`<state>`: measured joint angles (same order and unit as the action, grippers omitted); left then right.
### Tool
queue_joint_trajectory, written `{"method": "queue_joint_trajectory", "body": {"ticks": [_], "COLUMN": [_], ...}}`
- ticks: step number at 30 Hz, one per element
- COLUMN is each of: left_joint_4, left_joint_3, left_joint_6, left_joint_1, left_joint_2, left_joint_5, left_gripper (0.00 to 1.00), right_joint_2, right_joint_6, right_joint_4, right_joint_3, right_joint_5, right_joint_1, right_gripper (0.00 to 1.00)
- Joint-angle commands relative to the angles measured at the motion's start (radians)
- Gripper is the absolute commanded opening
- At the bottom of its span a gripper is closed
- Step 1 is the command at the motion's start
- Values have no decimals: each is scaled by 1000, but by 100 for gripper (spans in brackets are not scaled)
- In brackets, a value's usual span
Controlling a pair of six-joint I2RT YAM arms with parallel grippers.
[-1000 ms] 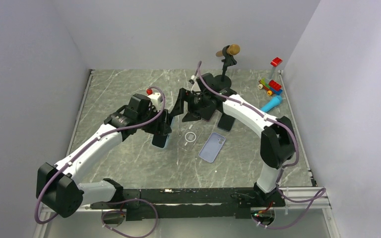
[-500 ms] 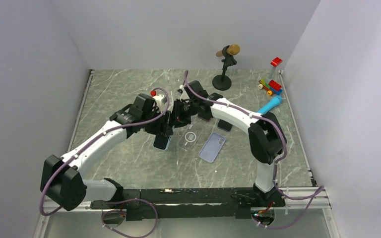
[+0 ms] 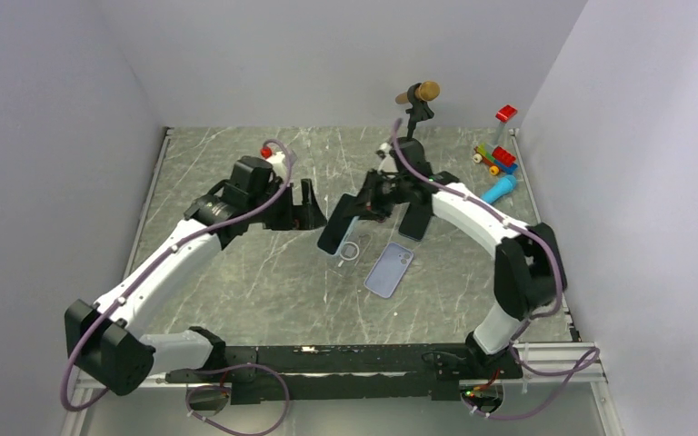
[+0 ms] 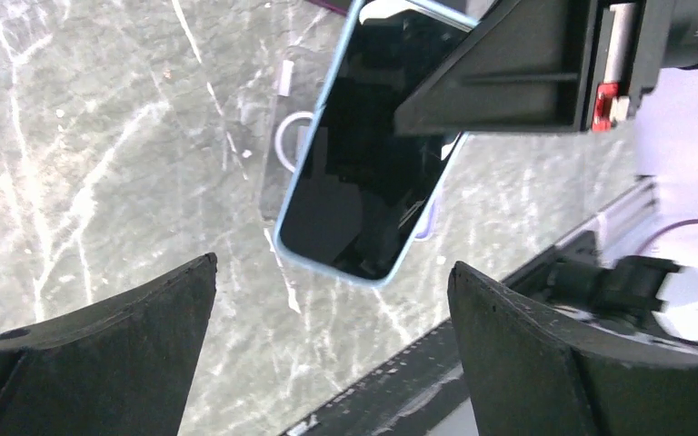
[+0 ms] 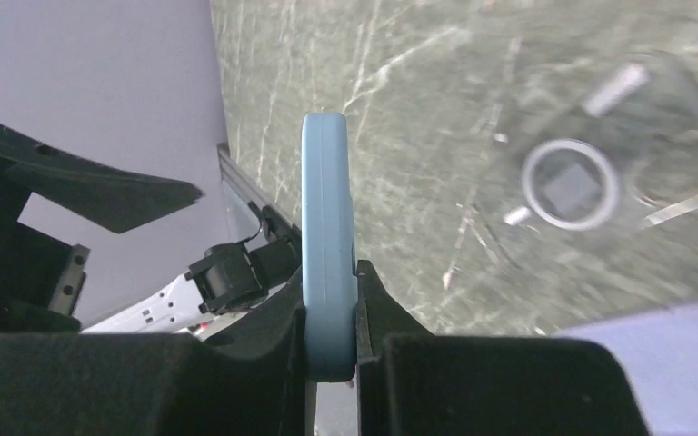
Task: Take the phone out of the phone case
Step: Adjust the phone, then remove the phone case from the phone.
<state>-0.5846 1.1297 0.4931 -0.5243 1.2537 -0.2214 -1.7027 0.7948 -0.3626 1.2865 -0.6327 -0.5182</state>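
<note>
The right gripper is clamped on the front and back of a blue-rimmed phone, holding it clear of the table with its dark screen tilted toward the left arm. The left gripper hangs just beside it with its fingers spread wide and nothing between them. Below the phone, the clear case lies flat and empty on the table, its white ring facing up; from above, the phone's lower end overlaps the case's left edge. Just right of the case lies a lilac phone, back up, and a dark slab rests near it under the right arm. The table is grey-green marble with white veins. Toward the far edge stands a microphone on a round black base, and at the far right corner sit coloured toy bricks and a blue tube. Pale, bare walls close in the table on three sides.
</note>
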Motion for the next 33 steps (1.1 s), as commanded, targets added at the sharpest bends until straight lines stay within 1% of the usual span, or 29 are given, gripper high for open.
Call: {"method": "queue_joint_trajectory", "body": {"ticks": [1, 3, 6, 8, 10, 11, 14, 16, 19, 22, 24, 25, 28, 33], "left_joint_4": [37, 101, 284, 407, 524, 554, 624, 628, 657, 637, 609, 622, 667, 722], "left_joint_3": [15, -47, -166, -226, -256, -263, -276, -273, -278, -262, -236, -228, -217, -202], "left_joint_6": [166, 244, 391, 484, 575, 611, 676, 697, 740, 736, 712, 716, 763, 831], "left_joint_1": [72, 119, 154, 154, 147, 141, 121, 110, 101, 99, 95, 94, 94, 93], "left_joint_2": [-93, -131, -207, -235, -250, -256, -272, -278, -281, -287, -284, -280, -263, -266], "left_joint_5": [-143, -252, -400, -491, -541, -555, -570, -564, -564, -549, -544, -550, -569, -552], "left_gripper": [98, 94, 87, 84, 81, 79, 74, 67, 54, 44, 43, 44, 45, 43], "right_joint_2": [193, 241, 297, 313, 325, 334, 370, 382, 406, 423, 431, 434, 432, 440], "right_joint_6": [-27, -57, -82, -32, 58, 112, 294, 400, 499, 525, 537, 549, 576, 597], "right_joint_4": [58, 55, 25, 48, 124, 177, 402, 517, 614, 626, 635, 647, 681, 708], "right_joint_3": [-85, -94, -81, -79, -89, -102, -165, -191, -213, -200, -195, -196, -199, -197], "right_joint_5": [-55, -93, -147, -219, -305, -329, -377, -401, -407, -407, -407, -409, -422, -429], "right_joint_1": [121, 170, 235, 261, 268, 268, 268, 267, 264, 262, 259, 258, 247, 235], "right_gripper": [0, 0, 0, 0, 0, 0, 0, 0, 0, 0, 0, 0, 0, 0]}}
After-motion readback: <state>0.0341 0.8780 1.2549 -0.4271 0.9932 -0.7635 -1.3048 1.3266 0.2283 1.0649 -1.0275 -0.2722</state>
